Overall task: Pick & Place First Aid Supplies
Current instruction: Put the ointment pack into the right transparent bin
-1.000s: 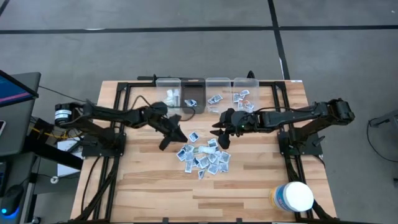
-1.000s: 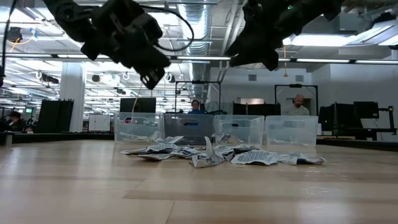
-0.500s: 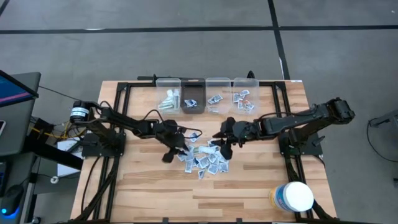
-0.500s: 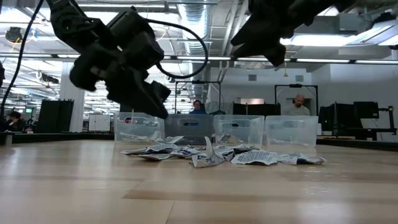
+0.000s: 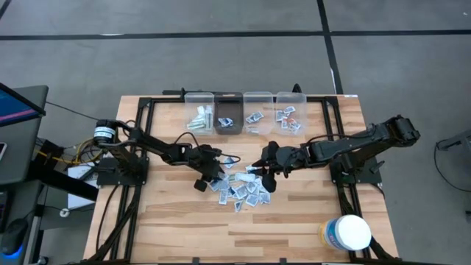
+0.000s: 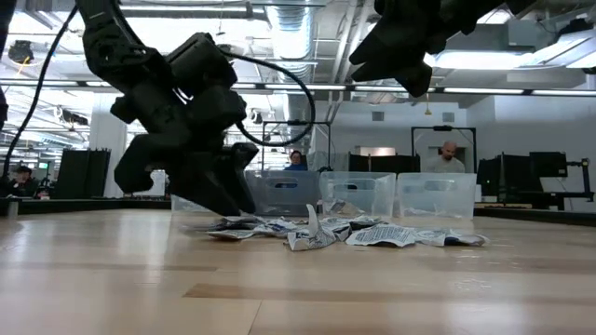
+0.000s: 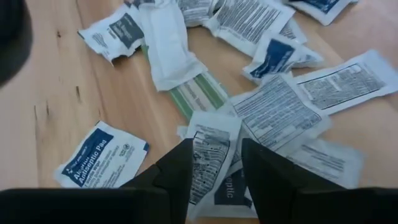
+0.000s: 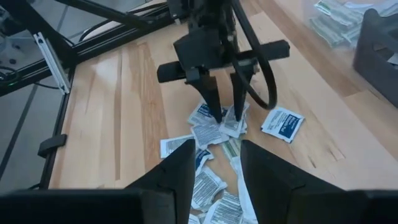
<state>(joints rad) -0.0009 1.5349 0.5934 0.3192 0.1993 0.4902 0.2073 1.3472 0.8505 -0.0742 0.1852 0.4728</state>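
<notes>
The first aid supplies [image 5: 241, 189] lie as a loose pile of small white packets, some with blue print, in the middle of the wooden table [image 5: 176, 221]; the low view shows the pile [image 6: 321, 231] flat on the wood. My left gripper [image 5: 209, 179] is open and slants down at the pile's left edge. Its fingers stand on either side of a white packet with black print [image 7: 210, 152]. My right gripper [image 5: 266, 178] is open and hangs well above the pile's right side [image 6: 396, 65], with nothing between its fingers. My left gripper [image 8: 228, 116] has its fingertips down at the pile's left edge, one on each side of the black-printed packet. I cannot tell whether they touch the packet or the table.
Several clear bins [image 5: 244, 112] holding sorted packets stand in a row at the table's far edge. A single blue-printed packet [image 7: 102, 155] lies apart from the pile. A large white tub [image 5: 347, 232] stands at the near right corner. People sit in the room behind.
My left gripper has come down from above the table toward the pile's left edge, rolling about its own axis, and has opened. My right gripper has shifted slightly toward the near edge, staying high over the pile. The packets lie as before.
</notes>
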